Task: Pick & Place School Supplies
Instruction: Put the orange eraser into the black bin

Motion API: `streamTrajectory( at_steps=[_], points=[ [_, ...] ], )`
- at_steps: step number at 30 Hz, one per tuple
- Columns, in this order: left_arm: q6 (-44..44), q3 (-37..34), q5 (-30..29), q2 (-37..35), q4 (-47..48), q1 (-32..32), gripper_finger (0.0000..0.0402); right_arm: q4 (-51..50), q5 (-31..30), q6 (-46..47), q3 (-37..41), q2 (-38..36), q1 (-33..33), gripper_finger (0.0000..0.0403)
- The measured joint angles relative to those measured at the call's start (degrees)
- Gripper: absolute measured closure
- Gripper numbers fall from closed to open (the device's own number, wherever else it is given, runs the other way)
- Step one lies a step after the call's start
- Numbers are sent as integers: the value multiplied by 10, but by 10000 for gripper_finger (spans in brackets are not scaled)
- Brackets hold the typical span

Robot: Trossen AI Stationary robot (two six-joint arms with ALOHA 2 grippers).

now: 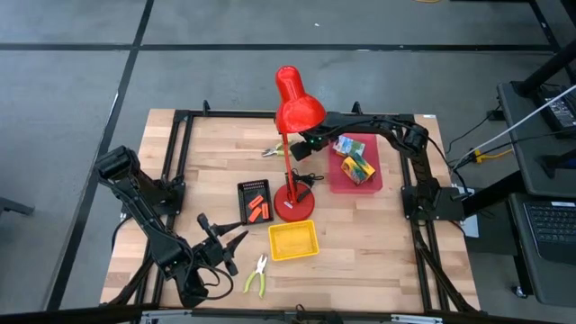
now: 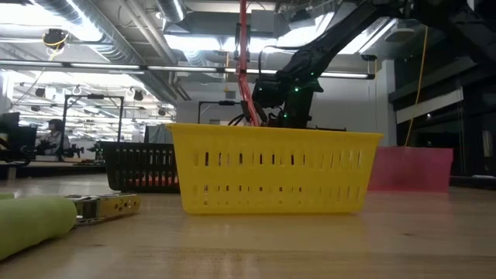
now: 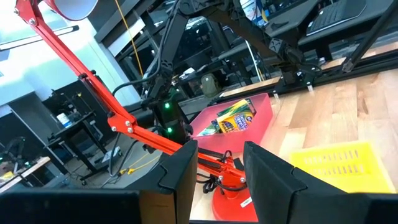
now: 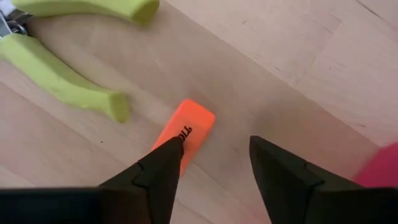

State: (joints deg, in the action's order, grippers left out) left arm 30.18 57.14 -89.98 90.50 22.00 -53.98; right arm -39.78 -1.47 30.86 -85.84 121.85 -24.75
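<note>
An orange piece (image 4: pixel 188 129) lies flat on the wood beside a pair of pliers with yellow-green handles (image 4: pixel 68 84) at the far middle of the table. My right gripper (image 4: pixel 214 146) hangs over them, open and pointing down; one fingertip covers the piece's near end. This gripper sits behind the lamp head in the high view (image 1: pixel 302 151). Crayon boxes (image 1: pixel 354 160) lie in the pink tray (image 1: pixel 373 183). More orange pieces (image 1: pixel 258 206) lie in the black tray (image 1: pixel 243 190). A second pair of pliers (image 1: pixel 258 275) lies near the front edge, next to my partly shut, empty left gripper (image 3: pixel 221 168). My right gripper's one fingertip (image 4: pixel 169 152) stands over the near end of the orange piece (image 4: pixel 198 118), which lies flat on the table. The other finger is clear of it, over bare wood. Whether the first finger touches the piece, I cannot tell.
A tall red desk lamp (image 1: pixel 294 205) stands mid-table, its head (image 1: pixel 298 106) above my right arm. The yellow tray (image 1: pixel 292 241) sits in front of the lamp base. Bare wood lies along the table's left side and near right corner.
</note>
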Motion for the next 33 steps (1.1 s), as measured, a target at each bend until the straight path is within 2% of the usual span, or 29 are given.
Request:
streamTrajectory(
  at_steps=[9,33],
  points=[
    [-5,0,0,0,0,0,274,-20,14,3,-55,5,9,205],
    [-29,1,0,0,-17,-11,274,-64,-7,13,-58,47,23,207]
  ],
)
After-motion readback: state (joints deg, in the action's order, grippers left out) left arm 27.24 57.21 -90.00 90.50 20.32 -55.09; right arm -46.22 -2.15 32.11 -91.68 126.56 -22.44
